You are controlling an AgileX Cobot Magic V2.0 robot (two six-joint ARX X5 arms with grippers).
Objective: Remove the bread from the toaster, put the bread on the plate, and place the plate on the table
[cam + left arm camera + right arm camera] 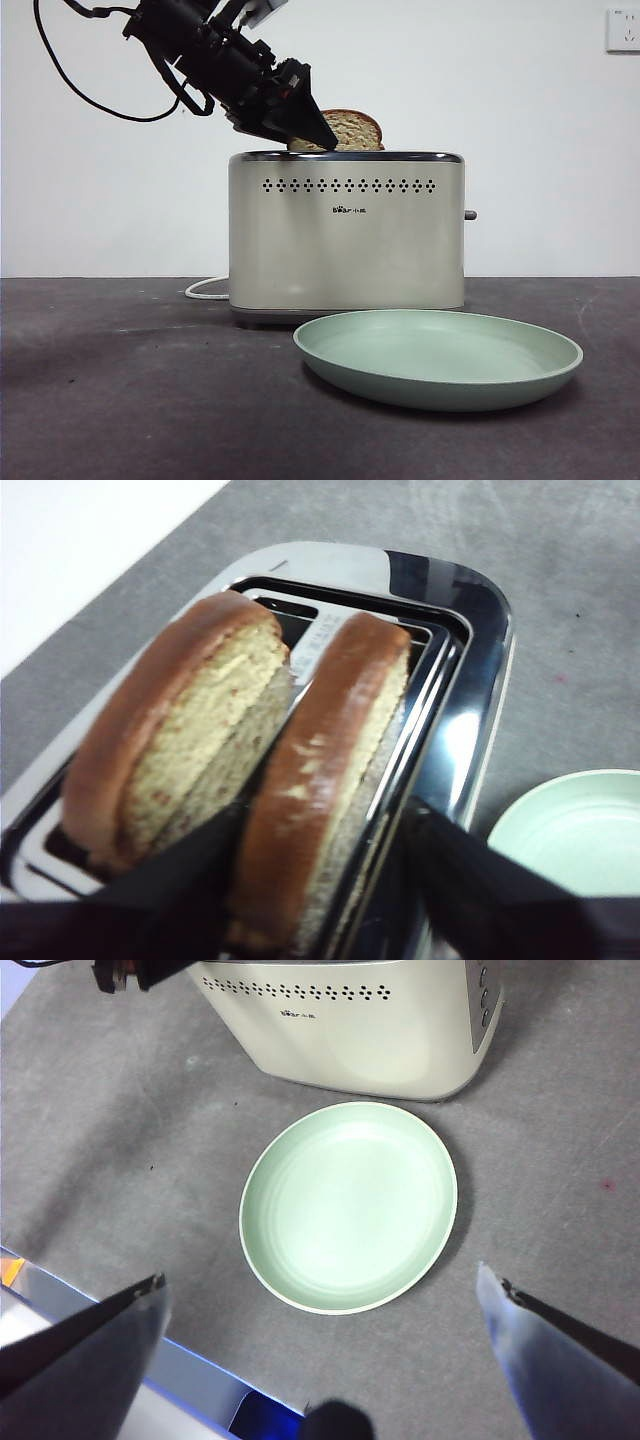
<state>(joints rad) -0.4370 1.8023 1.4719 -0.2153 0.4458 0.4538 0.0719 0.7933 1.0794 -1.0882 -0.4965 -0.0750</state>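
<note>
A: Nearest on the counter (120,400), what lies there?

B: The plate (440,358), pale green and shallow, flat on the surface just in front of the toaster (346,235). It looks light and stiff with a smooth glazed rim, so likely slippery; I'd take it by the raised edge. The right gripper (320,1305) hangs high above it with its jaws spread wide, holding nothing.

A: And behind the plate?

B: The toaster, with two slices standing upright in its slots, domes poking above the chrome rim. The bread (325,780) is the slice between the left gripper's jaws; the second slice (175,745) stands in the neighbouring slot.

A: How will the bread handle?

B: Light, I'd judge, with a soft crumb that would dent or tear under a hard squeeze. The brown crust is firmer, so a gentle pinch across the flat faces near the crusted top seems safest.

A: The left gripper's state?

B: The left gripper (325,880) straddles the bread, jaws apart, one either side. Whether they press it yet I can't tell.
</note>
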